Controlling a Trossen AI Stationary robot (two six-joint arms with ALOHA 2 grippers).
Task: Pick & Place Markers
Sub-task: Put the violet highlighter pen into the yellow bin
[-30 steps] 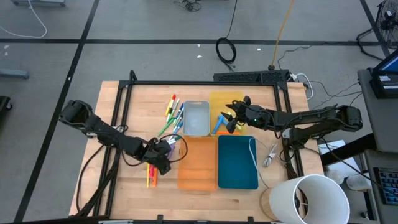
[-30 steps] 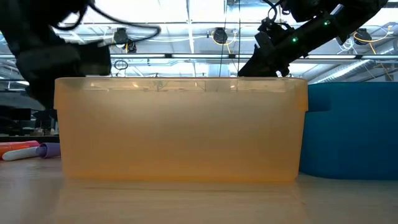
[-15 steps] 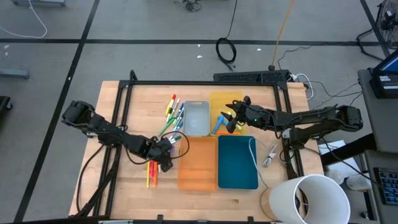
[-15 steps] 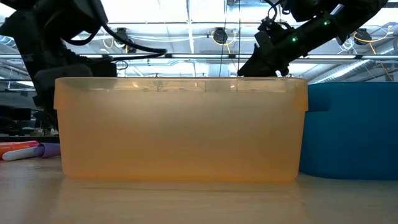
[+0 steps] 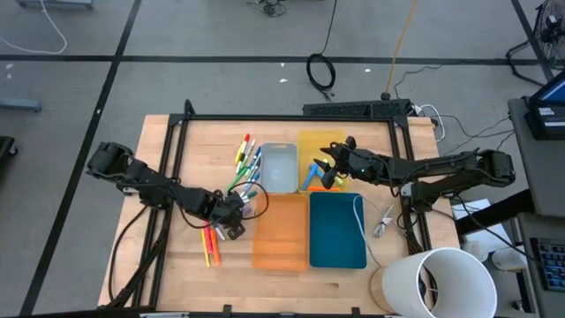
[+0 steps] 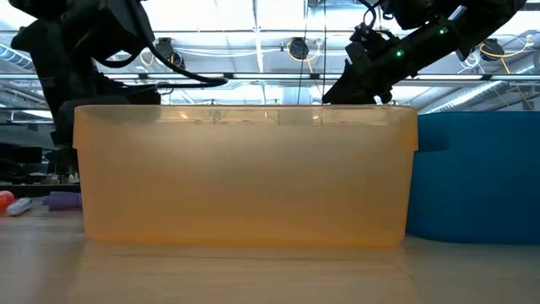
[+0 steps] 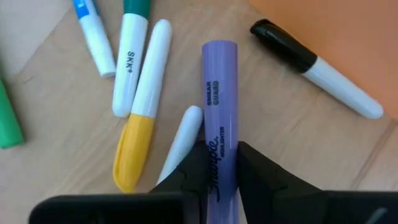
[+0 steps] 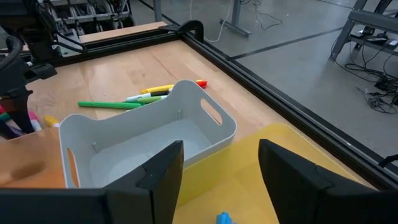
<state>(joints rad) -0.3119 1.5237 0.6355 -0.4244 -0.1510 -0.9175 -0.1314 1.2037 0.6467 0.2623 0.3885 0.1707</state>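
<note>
With the left hand (image 7: 222, 163) clamped on the purple highlighter (image 7: 220, 134), lift straight up, clear of the neighbouring markers (image 7: 144, 99), while the right hand (image 8: 221, 163) waits apart over the yellow tray (image 8: 292, 149).

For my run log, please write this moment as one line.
left pincer: shut on purple highlighter | right pincer: open above yellow tray

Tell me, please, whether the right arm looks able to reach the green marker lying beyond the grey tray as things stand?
Probably not directly: the right hand hovers open over the yellow tray, and the grey tray stands between it and the green marker. It would have to pass over that tray's walls.
</note>
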